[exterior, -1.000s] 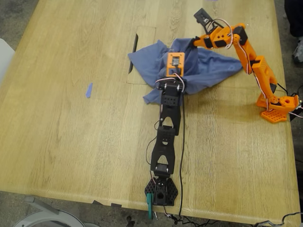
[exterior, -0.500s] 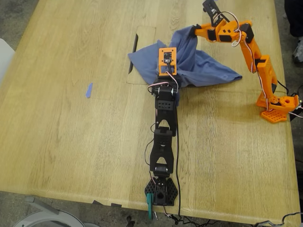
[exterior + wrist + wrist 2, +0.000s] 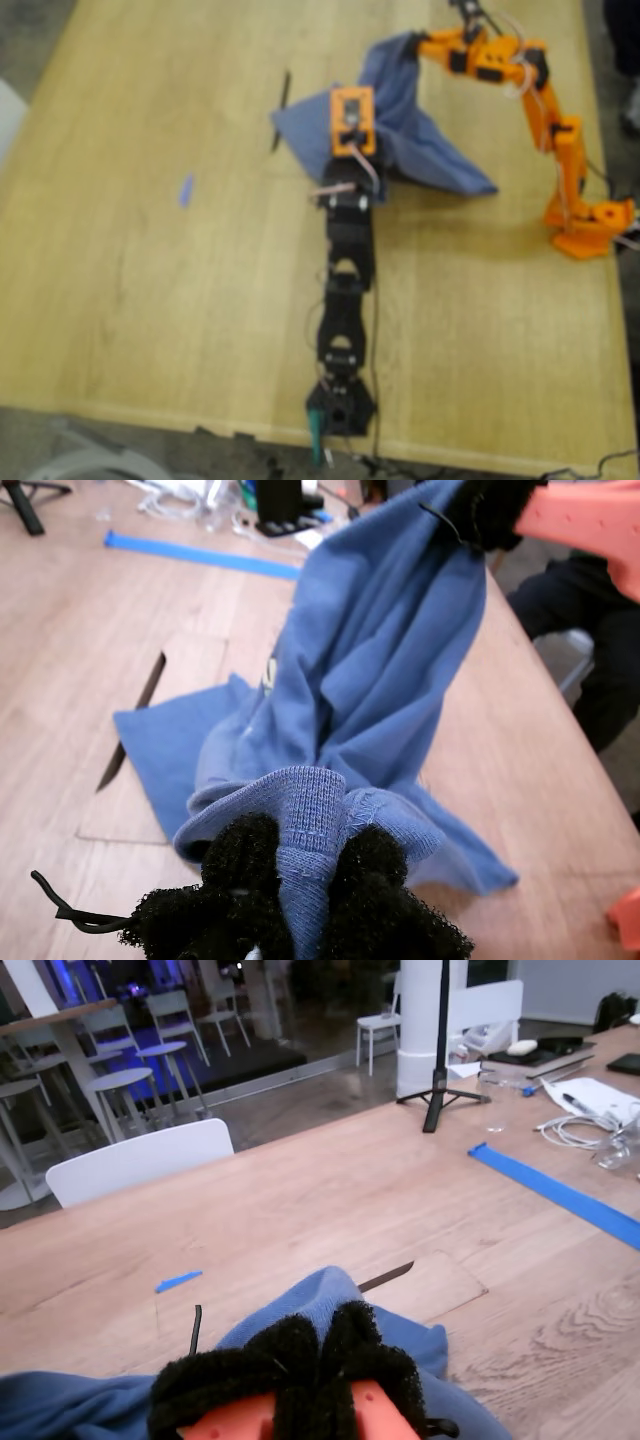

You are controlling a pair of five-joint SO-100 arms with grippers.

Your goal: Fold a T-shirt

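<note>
The slate-blue T-shirt (image 3: 425, 150) lies bunched on the wooden table (image 3: 150, 300), with one part pulled up between the two grippers. My first gripper (image 3: 351, 125), on the black arm under an orange camera mount, is shut on a ribbed hem of the shirt (image 3: 380, 650); its black foam pads (image 3: 240, 855) pinch the fold (image 3: 305, 880). My second gripper (image 3: 418, 42), on the orange arm, is shut on another part of the shirt and holds it raised. It shows in the first wrist view (image 3: 485, 510) and in its own view (image 3: 320, 1355), above cloth (image 3: 300, 1295). The chest print is mostly hidden.
A small blue tape strip (image 3: 186, 190) lies at the exterior view's left. A dark slot in the table (image 3: 281, 110) is beside the shirt. A long blue tape line (image 3: 560, 1195), cables, a tripod (image 3: 440, 1050) and a white chair (image 3: 140, 1160) are farther off. A seated person (image 3: 590, 630) is past the edge.
The second gripper has risen and moved toward the far edge with the cloth. The first gripper has moved the same way. The shirt is drawn tighter between them.
</note>
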